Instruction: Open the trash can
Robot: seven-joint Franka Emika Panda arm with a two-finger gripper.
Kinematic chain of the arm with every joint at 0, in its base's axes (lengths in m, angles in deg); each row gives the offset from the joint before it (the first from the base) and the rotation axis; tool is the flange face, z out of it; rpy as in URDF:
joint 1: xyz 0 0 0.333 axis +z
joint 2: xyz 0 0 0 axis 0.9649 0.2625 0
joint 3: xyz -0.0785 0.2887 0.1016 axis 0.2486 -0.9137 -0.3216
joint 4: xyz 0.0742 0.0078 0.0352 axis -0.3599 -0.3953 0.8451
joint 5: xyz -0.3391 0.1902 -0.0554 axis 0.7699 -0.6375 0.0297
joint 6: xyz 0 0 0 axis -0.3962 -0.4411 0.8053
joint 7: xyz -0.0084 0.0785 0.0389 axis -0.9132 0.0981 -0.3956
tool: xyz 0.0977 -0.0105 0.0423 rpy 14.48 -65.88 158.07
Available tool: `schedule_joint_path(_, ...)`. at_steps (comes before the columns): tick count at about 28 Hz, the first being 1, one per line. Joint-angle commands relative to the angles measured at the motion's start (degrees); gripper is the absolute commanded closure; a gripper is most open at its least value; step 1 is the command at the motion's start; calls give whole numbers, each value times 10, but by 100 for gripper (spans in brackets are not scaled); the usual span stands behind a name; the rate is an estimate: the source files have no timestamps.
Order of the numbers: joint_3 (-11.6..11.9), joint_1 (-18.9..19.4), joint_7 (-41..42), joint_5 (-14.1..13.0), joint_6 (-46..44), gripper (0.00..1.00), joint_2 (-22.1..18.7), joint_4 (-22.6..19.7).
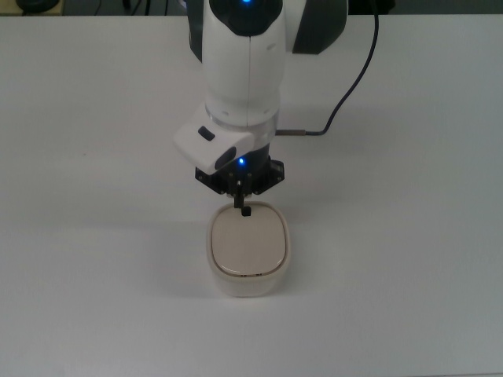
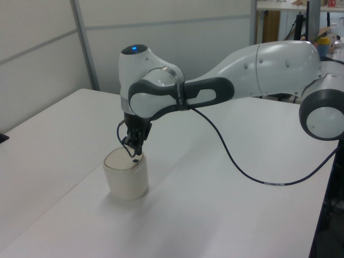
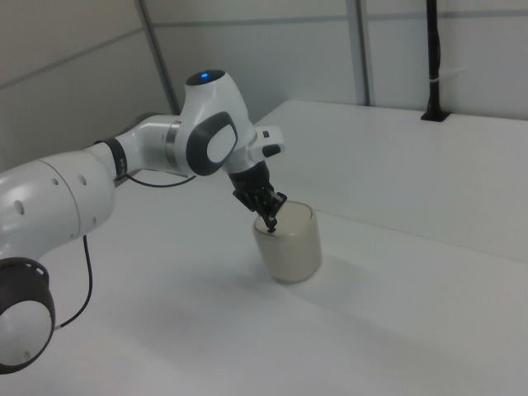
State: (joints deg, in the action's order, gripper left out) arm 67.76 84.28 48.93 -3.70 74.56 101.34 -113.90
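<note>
Gripper (image 1: 244, 206) shut just above the trash can (image 1: 248, 250) lid's knob, black cable (image 1: 351, 85) trailing behind

Trash can (image 1: 248, 271): small cream-white, rounded-rectangle, upright. Flat beige lid (image 1: 246, 243) seated, closed. Tiny black knob (image 1: 246, 211) near one lid edge, directly beneath the end effector (image 1: 240, 203) tips.

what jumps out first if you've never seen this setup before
The big white robot arm bends down over a bare white table, its black pincer at the small black knob on the lid. Below it stands the only object on the table, a cream trash can, lid still flat and closed.
</note>
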Motion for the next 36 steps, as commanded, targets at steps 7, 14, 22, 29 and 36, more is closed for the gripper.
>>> schedule_joint_path(7, 4, 12, -29, 26, 47, 100, 23, -4)
schedule_joint_path(14, 2, 12, -29, 25, 45, 100, 22, -4)
schedule_joint_path(22, 2, 9, -51, 18, 26, 100, -14, 18)
schedule_joint_path(29, 5, 4, -45, 15, -55, 100, -56, 18)
schedule_joint_path(36, 11, -2, 0, 16, -157, 38, -95, 18)
